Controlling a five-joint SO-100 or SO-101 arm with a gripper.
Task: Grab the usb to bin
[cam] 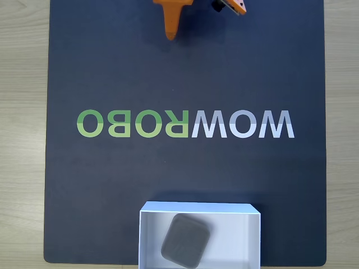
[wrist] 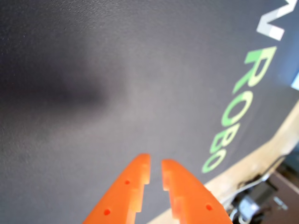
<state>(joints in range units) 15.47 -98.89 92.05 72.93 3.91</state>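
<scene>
The grey usb (cam: 186,241) lies tilted inside the white bin (cam: 147,238), which sits at six o'clock on the dark mat (cam: 112,67), its near side cut off by the fixed view's lower edge. At twelve o'clock the orange gripper (cam: 170,37) pokes in over the mat's far edge, well apart from the bin. In the wrist view the gripper's (wrist: 155,163) fingers are nearly together, a narrow gap between them, holding nothing. The WOWROBO lettering (cam: 185,124) spans the bare middle of the mat. A pale wooden table (cam: 22,140) borders the mat on both sides.
</scene>
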